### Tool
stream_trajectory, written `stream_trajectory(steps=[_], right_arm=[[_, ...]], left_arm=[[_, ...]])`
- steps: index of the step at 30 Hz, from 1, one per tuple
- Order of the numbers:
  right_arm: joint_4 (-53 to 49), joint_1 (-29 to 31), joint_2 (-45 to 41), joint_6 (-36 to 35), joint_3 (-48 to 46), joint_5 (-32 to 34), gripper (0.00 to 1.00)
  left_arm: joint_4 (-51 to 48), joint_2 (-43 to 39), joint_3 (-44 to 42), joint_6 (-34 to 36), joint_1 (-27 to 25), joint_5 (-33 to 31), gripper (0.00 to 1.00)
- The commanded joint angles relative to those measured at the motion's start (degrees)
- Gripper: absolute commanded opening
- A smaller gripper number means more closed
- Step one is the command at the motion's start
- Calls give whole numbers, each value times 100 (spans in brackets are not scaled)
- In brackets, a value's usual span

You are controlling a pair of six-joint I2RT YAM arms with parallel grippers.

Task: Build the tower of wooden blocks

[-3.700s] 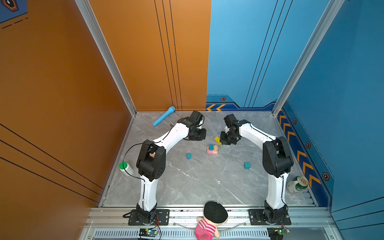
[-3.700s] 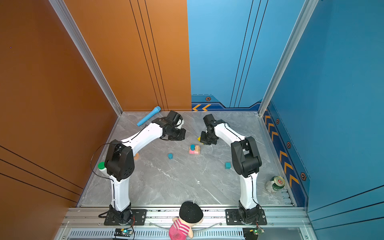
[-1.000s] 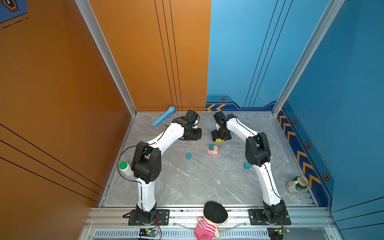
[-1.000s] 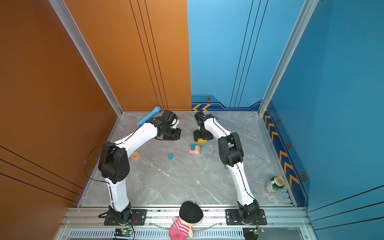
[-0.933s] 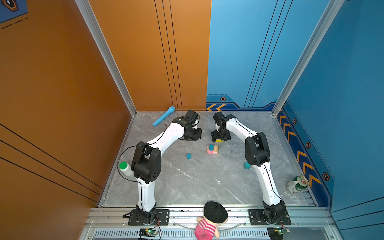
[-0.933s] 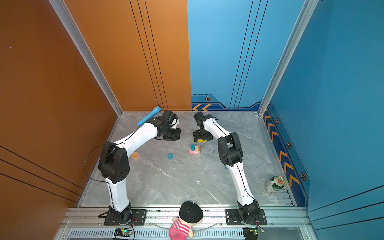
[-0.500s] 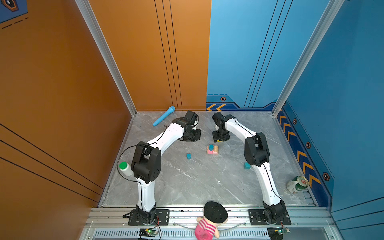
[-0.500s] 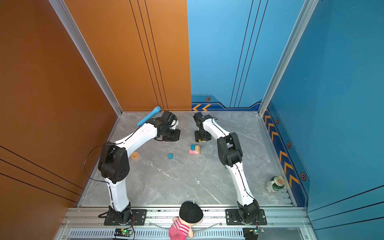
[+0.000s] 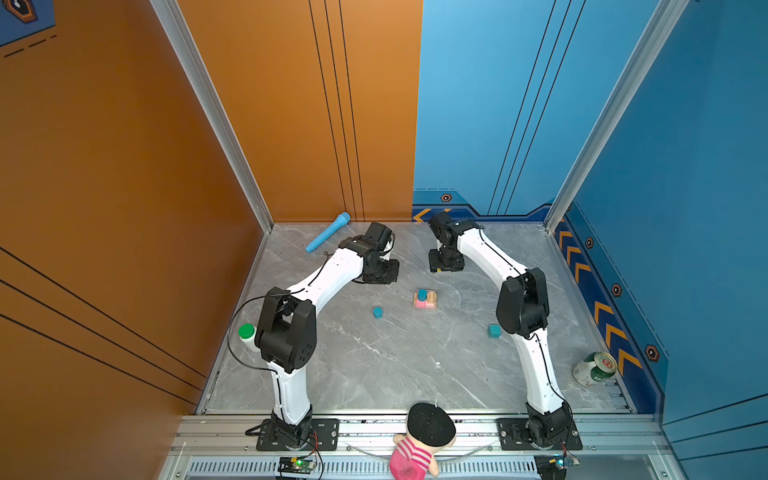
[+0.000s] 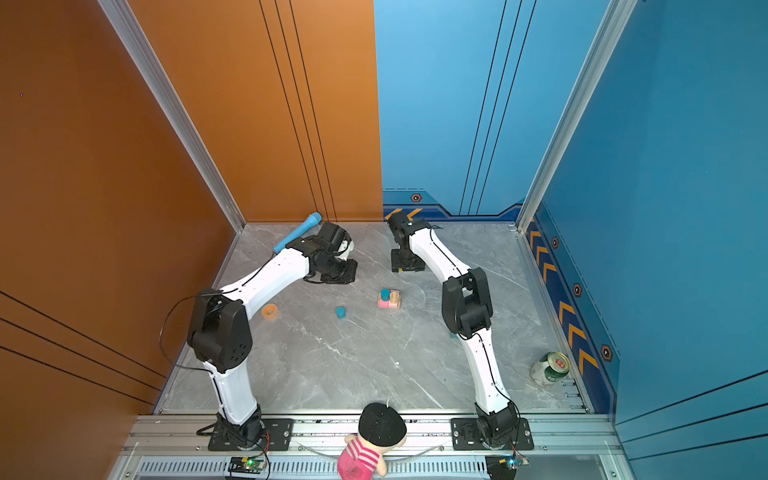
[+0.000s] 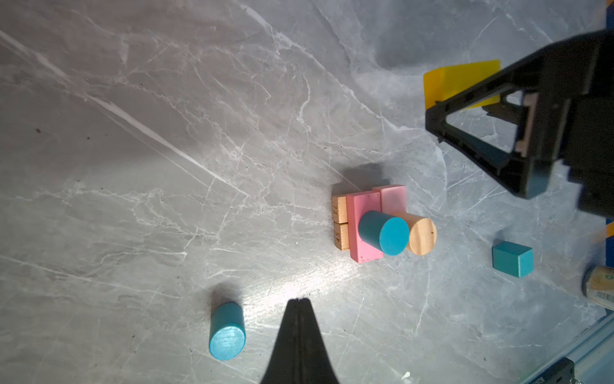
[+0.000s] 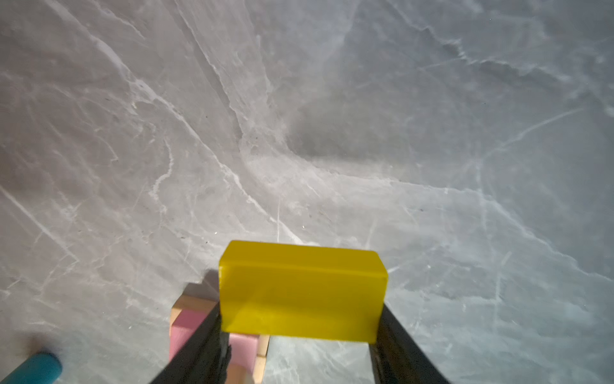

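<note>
The marbled counter bears a block tower, a blue cylinder and teal cube apart from it, a light-blue toy microphone rearward, a green-capped bottle, an orange tape roll and a tipped green can

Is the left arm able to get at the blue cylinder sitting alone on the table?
Probably yes. The blue cylinder lies close to the left claw with nothing lying between them. The claw is shut and empty, so it must open first.
</note>
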Motion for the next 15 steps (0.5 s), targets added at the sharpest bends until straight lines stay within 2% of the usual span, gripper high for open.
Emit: stream_trajectory(steps=[1, 15], right_arm=[[-320, 205, -519, 314, -132, 344, 58], [-416, 1154, -1480, 1302, -1119, 672, 58]], left_arm=[[-13, -355, -176, 122, 75, -114, 0], [464, -1319, -1185, 140, 272, 174, 0]])
